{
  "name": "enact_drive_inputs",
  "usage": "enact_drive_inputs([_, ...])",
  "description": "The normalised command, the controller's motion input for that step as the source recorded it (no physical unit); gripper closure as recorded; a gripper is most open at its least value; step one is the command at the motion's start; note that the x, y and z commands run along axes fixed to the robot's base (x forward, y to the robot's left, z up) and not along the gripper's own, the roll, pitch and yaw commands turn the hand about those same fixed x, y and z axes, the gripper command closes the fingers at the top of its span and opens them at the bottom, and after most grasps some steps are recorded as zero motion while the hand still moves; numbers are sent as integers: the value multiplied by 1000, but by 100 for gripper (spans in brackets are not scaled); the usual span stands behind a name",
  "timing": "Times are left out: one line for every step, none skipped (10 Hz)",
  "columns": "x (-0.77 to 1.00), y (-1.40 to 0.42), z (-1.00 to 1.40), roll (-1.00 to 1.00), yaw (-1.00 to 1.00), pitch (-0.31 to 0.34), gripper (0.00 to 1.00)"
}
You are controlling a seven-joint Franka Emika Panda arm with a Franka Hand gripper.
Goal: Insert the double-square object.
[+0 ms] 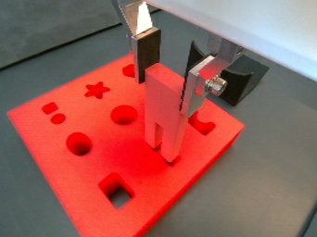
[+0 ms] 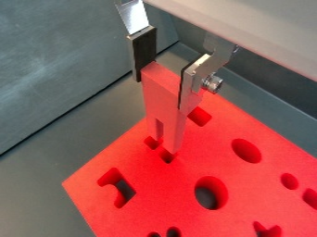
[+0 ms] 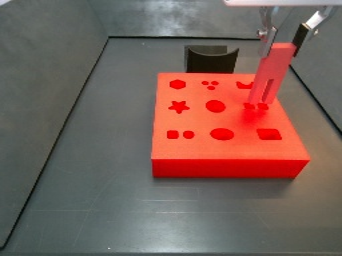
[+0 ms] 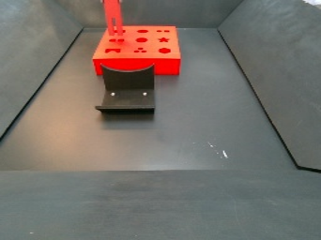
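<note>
In both wrist views, one long slim red double-square peg (image 1: 165,116) stands upright, pinched by the gripper (image 1: 168,67), lower end at a hole in the one flat red block (image 1: 87,130). In a side view, one dark fixture (image 4: 127,89) sits beside the block on the tabletop (image 4: 189,141).

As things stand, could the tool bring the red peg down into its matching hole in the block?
Probably yes: the tool holds the red peg upright, its tip already at a hole in the red block, with nothing between them.
</note>
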Motion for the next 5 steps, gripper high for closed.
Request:
enact_drive_inputs([-86,100,-226,20,11,0,100])
enact_drive_inputs([74,0,-40,0,57,0,100])
enact_drive_inputs([54,0,-29,0,37,0,100])
enact_drive_inputs([-11,0,-9,0,0,-6,100])
enact_drive_inputs([0,0,-6,-7,-9,-20,100])
